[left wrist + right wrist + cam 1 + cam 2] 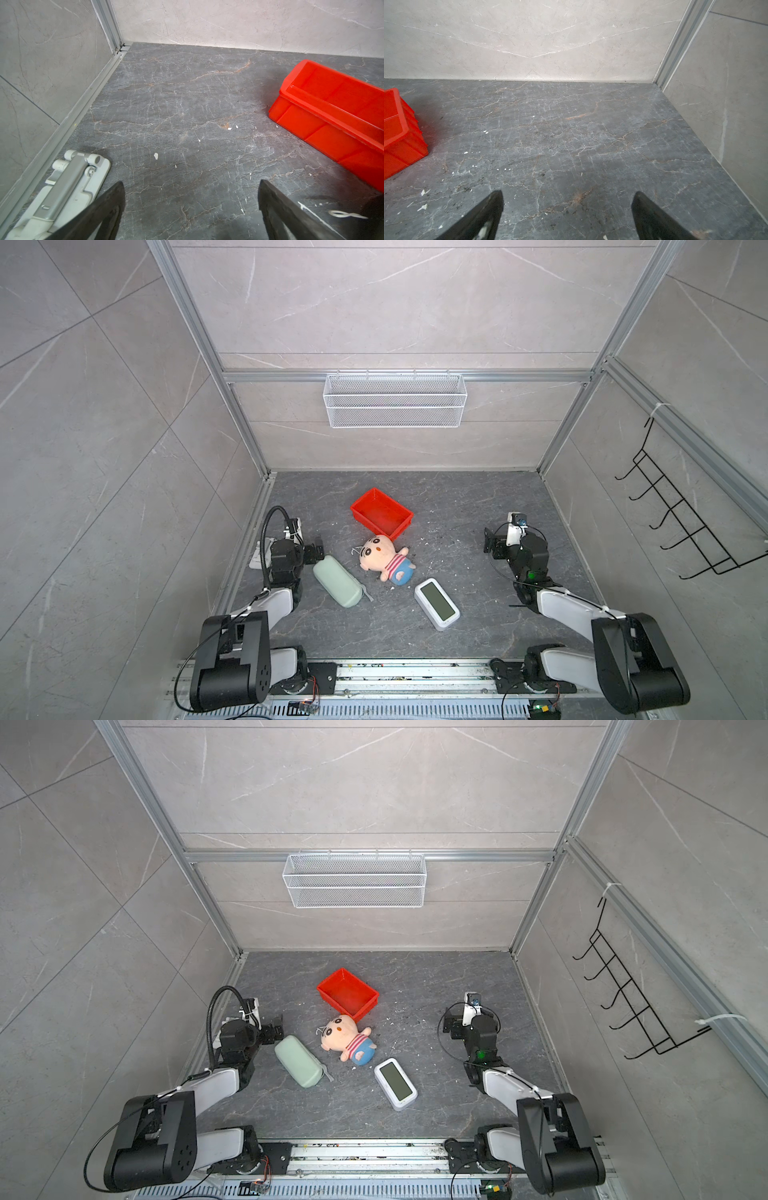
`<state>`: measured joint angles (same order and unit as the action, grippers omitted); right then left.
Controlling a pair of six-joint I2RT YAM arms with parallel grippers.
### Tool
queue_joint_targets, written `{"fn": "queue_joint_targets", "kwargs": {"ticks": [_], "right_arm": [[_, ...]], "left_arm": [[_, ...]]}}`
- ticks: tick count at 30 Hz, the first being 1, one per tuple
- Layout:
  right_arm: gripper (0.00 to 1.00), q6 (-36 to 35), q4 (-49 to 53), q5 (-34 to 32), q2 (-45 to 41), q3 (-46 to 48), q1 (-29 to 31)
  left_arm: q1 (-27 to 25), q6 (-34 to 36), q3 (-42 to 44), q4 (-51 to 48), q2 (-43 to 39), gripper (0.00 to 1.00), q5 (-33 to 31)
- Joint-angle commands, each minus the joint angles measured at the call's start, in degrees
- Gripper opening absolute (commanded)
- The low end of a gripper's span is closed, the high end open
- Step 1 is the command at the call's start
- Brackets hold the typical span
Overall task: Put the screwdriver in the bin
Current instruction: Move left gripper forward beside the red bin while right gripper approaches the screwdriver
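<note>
Down at the near edge, 6 o'clock in both top views, there's the metal rail (415,674) both arms are bolted to. Taking the plush doll (385,558) as the middle of the dial: a white digital clock (437,604) lies face up at about 5 o'clock, apart from the doll, and a mint green case (337,587) lies flat at about 8, its far end just beside the left gripper (319,549). That gripper sits at 9 o'clock, low over the dark stone floor (176,104), and the left wrist view shows its fingers (116,199) spread wide with only bare floor between them, so it's released, holding nothing; a white folding stand (62,187) lies beside it against the side wall. The right gripper (490,543) is out at 3 o'clock, well apart from everything, and it's released too, fingers (494,205) wide over bare floor in the right wrist view. The bin (381,512) sits at 12 o'clock from the doll, upright and turned cornerwise, its near corner right by the doll's head. Further back, a white wire mesh basket (395,401) hangs on the far wall, and a black hook rack (685,506) hangs on the wall at 3 o'clock. The screwdriver? honestly can't find it in any view, so can't tell where it is
</note>
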<state>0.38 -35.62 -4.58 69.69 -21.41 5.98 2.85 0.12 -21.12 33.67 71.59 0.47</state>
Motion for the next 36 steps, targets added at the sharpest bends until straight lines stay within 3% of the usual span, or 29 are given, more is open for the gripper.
{"fn": "queue_joint_targets", "kwargs": {"ticks": [1, 8, 18, 25, 36], "right_arm": [[0.99, 1.0, 8.3, 1.6, -4.2, -2.3, 0.3], [0.99, 4.3, 20.0, 2.8, -12.4, -4.4, 3.1], [0.99, 11.8, 44.3, -2.9, -23.0, -9.7, 4.8], [0.99, 25.5, 65.5, -10.5, -25.1, -15.2, 4.8], [0.99, 40.2, 80.5, -17.5, -25.1, -18.4, 4.2]], "left_arm": [[-0.3, 1.3, -2.9, -1.9, -4.0, 1.00, 1.4], [-3.6, 6.8, -6.4, -7.9, -8.4, 1.00, 9.8], [-14.9, 15.9, -13.9, -19.3, -9.9, 1.00, 16.2], [-23.3, 19.7, -21.3, -25.0, -5.4, 1.00, 25.6], [-38.3, 19.7, -26.2, -24.4, 0.1, 1.00, 26.6]]}}
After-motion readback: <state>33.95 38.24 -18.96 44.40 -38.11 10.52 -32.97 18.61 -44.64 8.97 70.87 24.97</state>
